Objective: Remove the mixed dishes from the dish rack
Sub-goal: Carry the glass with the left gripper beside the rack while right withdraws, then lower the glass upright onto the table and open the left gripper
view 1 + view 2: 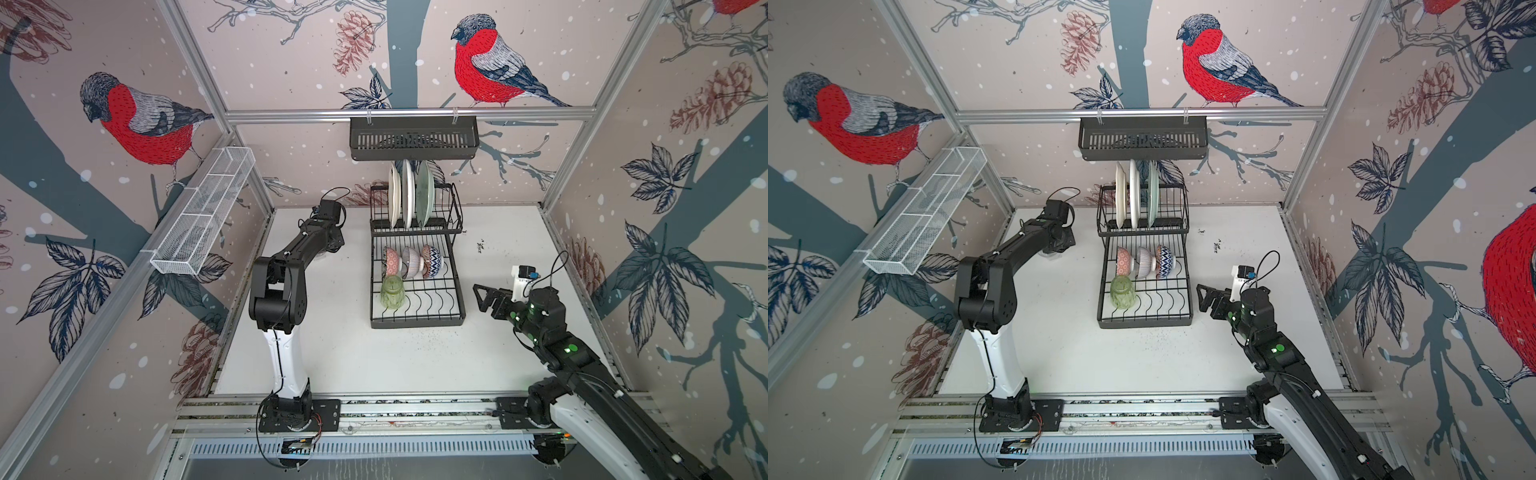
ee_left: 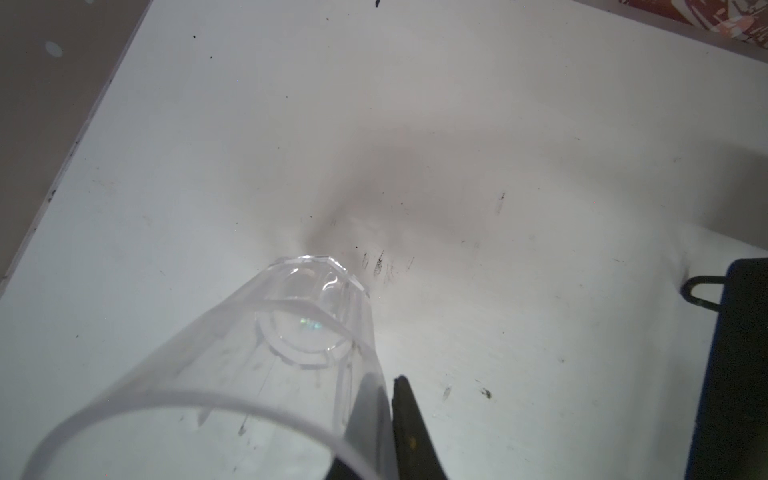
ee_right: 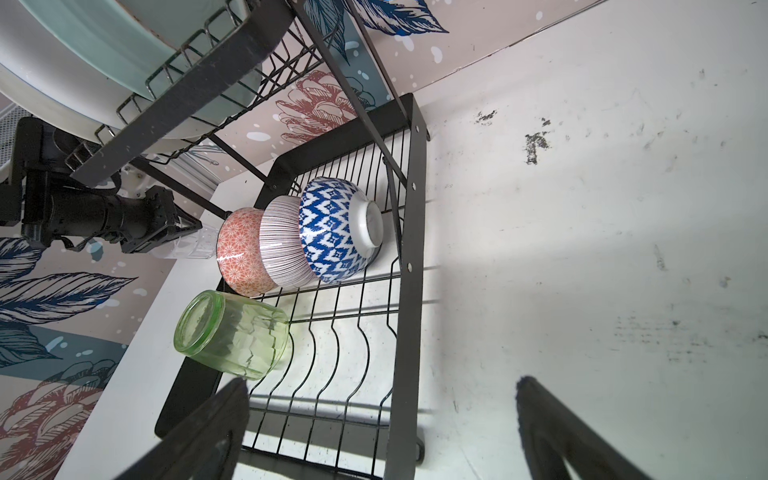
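Observation:
The dish rack (image 1: 415, 321) (image 3: 409, 291) stands at the back middle of the table. Three plates (image 1: 408, 193) stand upright on its upper level. Below lie three patterned bowls (image 1: 409, 259) (image 3: 282, 245) nested on their sides and a green ribbed glass (image 1: 392, 292) (image 3: 230, 334). My left gripper (image 2: 384, 390) is shut on the wall of a clear glass (image 2: 249, 374) (image 3: 187, 245), held tilted and low over the table left of the rack. My right gripper (image 1: 482, 297) (image 3: 382, 386) stands open and empty at the rack's right front corner.
A slotted black shelf basket (image 1: 413, 139) hangs on the back wall above the plates. A long white mesh basket (image 1: 203, 216) hangs on the left wall. The white table (image 1: 353, 353) is walled on three sides.

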`<state>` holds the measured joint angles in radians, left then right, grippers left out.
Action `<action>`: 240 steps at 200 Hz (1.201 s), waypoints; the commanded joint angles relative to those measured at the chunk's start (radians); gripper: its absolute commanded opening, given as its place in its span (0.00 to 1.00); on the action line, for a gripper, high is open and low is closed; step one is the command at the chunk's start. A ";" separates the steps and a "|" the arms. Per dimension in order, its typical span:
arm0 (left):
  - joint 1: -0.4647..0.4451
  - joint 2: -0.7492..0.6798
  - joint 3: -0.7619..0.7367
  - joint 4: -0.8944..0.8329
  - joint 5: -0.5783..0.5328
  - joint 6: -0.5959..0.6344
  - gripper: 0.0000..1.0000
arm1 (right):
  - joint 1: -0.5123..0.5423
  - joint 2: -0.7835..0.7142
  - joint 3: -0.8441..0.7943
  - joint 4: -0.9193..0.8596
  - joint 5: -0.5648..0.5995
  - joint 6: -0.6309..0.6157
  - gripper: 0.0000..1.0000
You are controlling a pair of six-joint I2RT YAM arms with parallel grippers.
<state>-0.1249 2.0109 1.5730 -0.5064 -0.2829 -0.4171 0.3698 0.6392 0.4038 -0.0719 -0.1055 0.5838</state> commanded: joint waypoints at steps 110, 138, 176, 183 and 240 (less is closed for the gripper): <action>0.028 0.035 0.057 -0.061 0.021 0.026 0.09 | -0.001 0.014 -0.010 0.035 -0.029 0.033 1.00; 0.028 0.036 0.060 -0.062 0.024 0.032 0.30 | -0.001 0.016 -0.004 0.031 -0.041 0.040 0.99; 0.028 0.017 0.050 -0.046 -0.002 0.029 0.62 | -0.001 0.015 0.001 0.024 -0.049 0.054 0.99; 0.028 0.013 0.050 -0.045 -0.006 0.030 0.70 | 0.000 0.014 0.001 0.025 -0.053 0.056 0.99; 0.024 -0.060 0.013 0.019 -0.005 0.030 0.98 | 0.000 0.029 0.012 0.036 -0.090 0.060 0.99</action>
<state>-0.1005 1.9842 1.6077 -0.5415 -0.2710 -0.3927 0.3679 0.6621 0.3988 -0.0551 -0.1680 0.6342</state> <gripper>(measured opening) 0.981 0.995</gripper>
